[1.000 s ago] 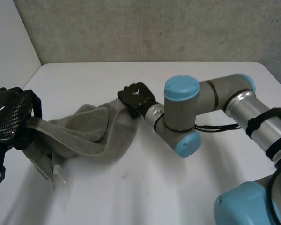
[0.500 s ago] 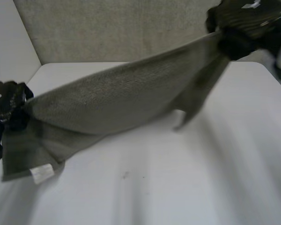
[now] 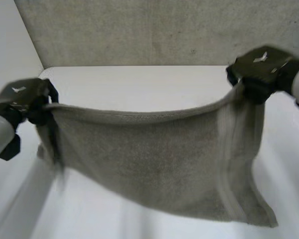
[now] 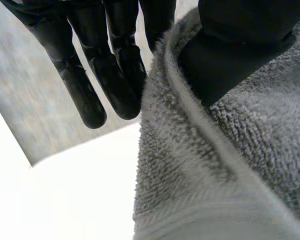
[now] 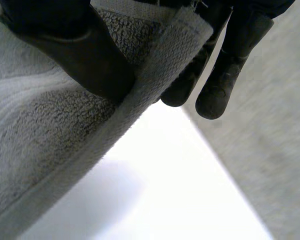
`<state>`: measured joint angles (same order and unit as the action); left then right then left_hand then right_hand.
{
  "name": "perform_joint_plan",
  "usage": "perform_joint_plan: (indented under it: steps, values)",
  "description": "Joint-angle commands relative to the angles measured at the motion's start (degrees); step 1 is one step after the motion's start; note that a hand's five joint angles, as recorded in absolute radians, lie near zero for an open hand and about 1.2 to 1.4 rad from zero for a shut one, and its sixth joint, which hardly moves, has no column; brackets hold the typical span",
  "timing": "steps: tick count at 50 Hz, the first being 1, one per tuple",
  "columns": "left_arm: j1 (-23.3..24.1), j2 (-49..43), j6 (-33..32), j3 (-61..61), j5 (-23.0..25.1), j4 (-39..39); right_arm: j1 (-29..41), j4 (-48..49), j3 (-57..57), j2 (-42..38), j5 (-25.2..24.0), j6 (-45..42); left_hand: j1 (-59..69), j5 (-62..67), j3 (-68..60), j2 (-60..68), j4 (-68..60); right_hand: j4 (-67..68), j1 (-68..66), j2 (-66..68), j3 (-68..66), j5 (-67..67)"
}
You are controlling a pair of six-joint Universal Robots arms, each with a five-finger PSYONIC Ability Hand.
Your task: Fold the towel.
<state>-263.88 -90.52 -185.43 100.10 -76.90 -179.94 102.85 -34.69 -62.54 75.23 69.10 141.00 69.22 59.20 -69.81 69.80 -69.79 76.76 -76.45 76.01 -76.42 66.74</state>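
1. We hold the towel (image 3: pixel 154 164) spread in the air above the desk (image 3: pixel 139 82).
2. Our left hand (image 3: pixel 22 99) and right hand (image 3: pixel 261 67) each pinch a top corner with their fingers (image 4: pixel 85 85).
3. We judge that a harder pull apart could slip a corner free.

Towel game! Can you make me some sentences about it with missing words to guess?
The towel hangs spread ___ the left hand and the right hand.
Each hand pinches a top ___ of it.
The table below is coloured ___.
Missing words: between, corner, white.
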Motion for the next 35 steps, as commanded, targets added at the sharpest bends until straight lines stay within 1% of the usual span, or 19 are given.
perform_joint_plan:
  steps: [1, 2, 3, 4, 5, 6, 8, 9, 11, 14, 15, 17, 20, 22, 27, 31, 33, 34, 35]
  values:
    - [3.62, -19.83, -5.63, -16.90, -0.79, -1.64, 0.42, 2.09, 12.80, -16.61, 4.73, 0.06, 10.78, 10.80, -10.19, 10.20, -10.21, 3.24, -3.55, 3.99, -3.58, 3.26]
    - [3.63, -19.87, -5.64, -16.96, -0.80, -1.64, 0.50, 3.04, 18.28, -19.92, 5.95, 0.67, 10.78, 10.80, -10.19, 10.20, -10.21, 3.24, -3.55, 3.99, -3.58, 3.26]
    - [4.42, -22.30, -6.16, -22.70, -0.97, -1.64, 0.59, 3.92, 24.60, -22.73, 6.74, 1.11, 10.78, 10.80, -10.19, 10.20, -10.21, 3.24, -3.55, 3.99, -3.58, 3.26]
    - [4.68, -23.89, -6.08, -28.50, -0.97, -1.72, 0.59, 3.93, 24.66, -22.76, 6.75, 1.12, 10.78, 10.80, -10.19, 10.20, -10.21, 3.24, -3.55, 3.99, -3.58, 3.26]
    - [4.69, -23.91, -6.08, -28.56, -0.97, -1.73, 0.94, 5.15, 31.36, -25.02, 7.01, 1.38, 10.78, 10.80, -10.19, 10.20, -10.21, 3.24, -3.55, 3.99, -3.58, 3.26]
    - [4.95, -24.78, -5.91, -34.30, -0.97, -1.90, 0.94, 5.16, 31.43, -25.05, 7.01, 1.38, 10.78, 10.80, -10.19, 10.20, -10.21, 3.24, -3.55, 3.99, -3.58, 3.26]
    - [5.39, -25.05, -5.82, -39.67, -1.14, -2.51, 1.91, 9.44, 44.81, -27.24, 6.93, 2.08, 10.78, 10.80, -10.19, 10.20, -10.21, 3.24, -3.55, 3.99, -3.58, 3.26]
    - [5.65, -24.97, -5.47, -44.42, -2.02, -3.91, 1.91, 9.47, 44.88, -27.24, 6.93, 2.08, 10.78, 10.80, -10.19, 10.20, -10.21, 3.24, -3.55, 3.99, -3.58, 3.26]
    - [6.09, -24.79, -4.86, -48.29, -3.59, -6.19, 2.96, 15.51, 53.28, -26.90, 7.97, 6.62, 10.78, 10.80, -10.19, 10.20, -10.21, 3.24, -3.55, 3.99, -3.58, 3.26]
    - [7.58, -23.31, -1.36, -51.66, -7.80, -10.58, 2.97, 17.38, 54.19, -26.01, 8.16, 10.78, 10.78, 10.80, -10.19, 10.20, -10.21, 3.24, -3.55, 3.99, -3.58, 3.26]
    - [7.59, -23.30, -1.34, -51.67, -7.83, -10.60, 2.62, 17.90, 53.76, -24.62, 8.07, 14.96, 10.78, 10.80, -10.19, 10.20, -10.21, 3.24, -3.55, 3.99, -3.58, 3.26]
    - [7.94, -21.11, 2.78, -50.63, -11.59, -13.75, 2.61, 17.64, 52.61, -23.47, 7.89, 18.25, 10.78, 10.80, -10.19, 10.20, -10.21, 3.24, -3.55, 3.99, -3.58, 3.26]
    - [7.94, -20.31, 4.11, -48.77, -12.48, -14.56, 2.53, 14.92, 46.46, -21.53, 7.19, 19.84, 10.78, 10.80, -10.19, 10.20, -10.21, 3.24, -3.55, 3.99, -3.58, 3.26]
    - [8.03, -19.26, 4.73, -40.82, -12.58, -15.26, 2.53, 10.02, 37.80, -18.91, 6.75, 15.56, 10.78, 10.80, -10.19, 10.20, -10.21, 3.24, -3.55, 3.99, -3.58, 3.26]
    - [7.68, -18.99, 4.73, -27.73, -11.17, -15.17, 2.53, 5.43, 21.29, -15.56, 6.66, 5.80, 10.78, 10.80, -10.19, 10.20, -10.21, 3.24, -3.55, 3.99, -3.58, 3.26]
    - [7.15, -18.55, 4.47, -17.31, -9.85, -15.35, 2.35, 7.52, 1.79, -12.05, 6.40, -0.18, 10.78, 10.80, -10.19, 10.20, -10.21, 3.24, -3.55, 3.99, -3.58, 3.26]
    - [6.19, -18.81, 2.81, -8.47, -8.36, -15.79, 2.26, 9.10, -2.80, -11.60, 6.22, -1.07, 10.78, 10.80, -10.19, 10.20, -10.21, 3.24, -3.55, 3.99, -3.58, 3.26]
    - [6.18, -18.81, 2.80, -8.43, -8.35, -15.79, 2.26, 9.12, -2.85, -11.60, 6.22, -1.08, 10.78, 10.80, -10.19, 10.20, -10.21, 3.24, -3.55, 3.99, -3.58, 3.26]
    - [5.57, -19.34, 1.14, -5.04, -7.57, -16.05, 2.18, 11.47, -8.24, -11.25, 5.96, -1.95, 10.78, 10.80, -10.19, 10.20, -10.21, 3.24, -3.55, 3.99, -3.58, 3.26]
